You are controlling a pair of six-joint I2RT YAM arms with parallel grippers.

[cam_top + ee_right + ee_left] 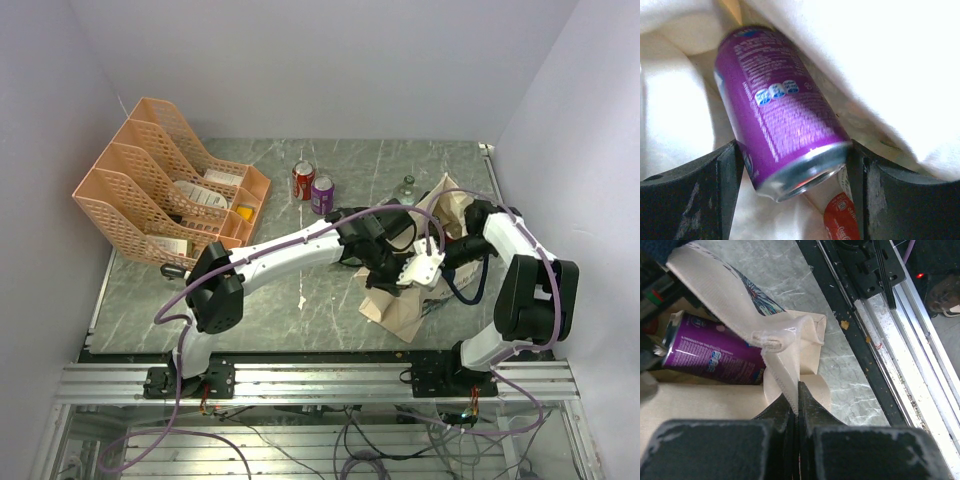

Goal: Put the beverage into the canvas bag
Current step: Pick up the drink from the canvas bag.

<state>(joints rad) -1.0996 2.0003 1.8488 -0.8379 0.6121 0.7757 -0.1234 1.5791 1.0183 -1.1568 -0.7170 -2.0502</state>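
If the canvas bag (790, 340) slips from the clamped left pincer (798, 390), cloth may snag the right pincer (795, 155) straddling the purple can (780, 105), its grip impossible to tell.

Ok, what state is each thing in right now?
Cream canvas bag: lying on the table, edge pinched.
Purple drink can inside it: on its side.
Left gripper: jaws shut on the bag's cloth.
Right gripper: jaws flanking that can, grip unclear.
Second purple can, red can, on table: upright.
Clear green-capped bottle: upright.
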